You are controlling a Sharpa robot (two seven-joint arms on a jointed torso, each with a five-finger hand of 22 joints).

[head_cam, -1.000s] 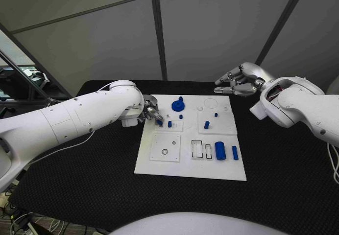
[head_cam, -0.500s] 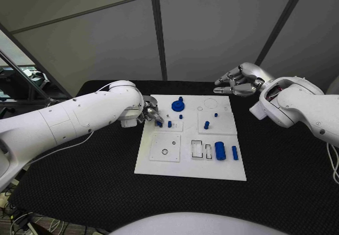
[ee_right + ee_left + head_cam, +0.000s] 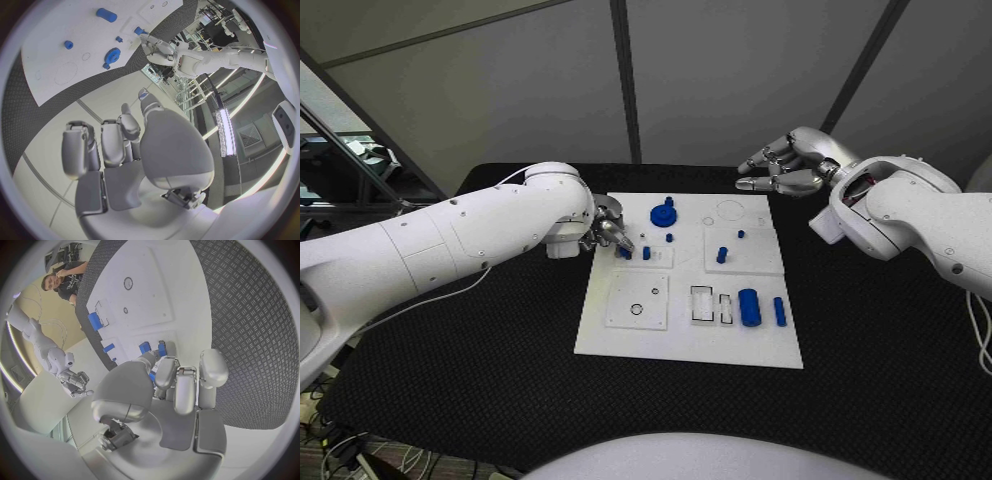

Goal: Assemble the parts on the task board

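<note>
The white task board (image 3: 692, 340) lies mid-table. My left hand (image 3: 607, 232) hangs over its left edge, fingers curled beside two short blue pegs (image 3: 636, 254). In the left wrist view a sliver of a small blue part (image 3: 152, 376) shows between the thumb and fingers of the left hand (image 3: 169, 385), lying on the board beyond. A blue gear-like part (image 3: 664, 213) stands at the far side, and a blue cylinder (image 3: 749, 307) and a thin blue bar (image 3: 779, 312) lie at the near right. My right hand (image 3: 783, 167) hovers above the far right corner, fingers curled, holding nothing.
More small blue pegs (image 3: 721, 255) stand on the raised plate at the board's right. Black matting (image 3: 473, 380) surrounds the board on all sides. Grey wall panels (image 3: 718, 80) close off the table's far edge.
</note>
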